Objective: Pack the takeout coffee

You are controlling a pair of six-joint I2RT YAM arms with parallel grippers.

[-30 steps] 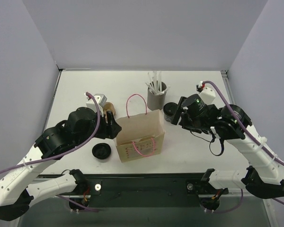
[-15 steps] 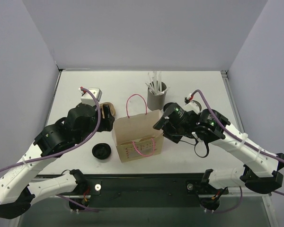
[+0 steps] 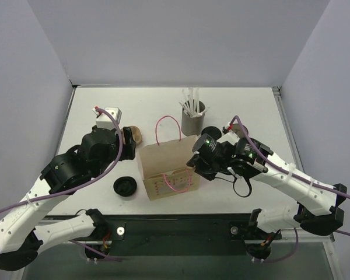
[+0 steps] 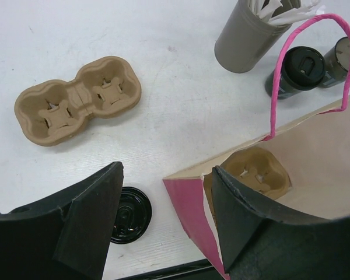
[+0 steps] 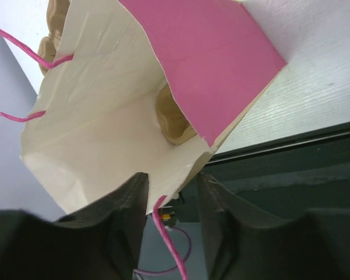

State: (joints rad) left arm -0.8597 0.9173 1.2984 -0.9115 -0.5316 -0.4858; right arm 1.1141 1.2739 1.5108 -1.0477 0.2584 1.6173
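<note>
The takeout coffee (image 4: 297, 71) (image 3: 212, 133) is a short dark cup standing behind the brown paper bag (image 3: 169, 166), near the grey straw holder (image 4: 248, 35). Another dark cylinder (image 4: 342, 55) stands right beside it. My left gripper (image 4: 166, 224) (image 3: 131, 149) is open over the bag's left corner, with one finger above the table and the other above the bag's mouth. My right gripper (image 5: 169, 186) (image 3: 193, 165) is at the bag's right rim. Its jaws are apart, with the paper edge and the pink handle (image 5: 163, 233) between them. Neither gripper holds the cup.
One pulp cup carrier (image 4: 76, 99) lies on the table left of the bag, and a second carrier (image 4: 254, 172) (image 5: 172, 119) sits inside the bag. A loose black lid (image 3: 124, 187) (image 4: 128, 214) lies near the front-left. White straws stand in the holder (image 3: 193, 116).
The right arm has swung left from beside the cup to the bag's right rim, and its jaws have narrowed. The left gripper has drawn back slightly and opened wider.
</note>
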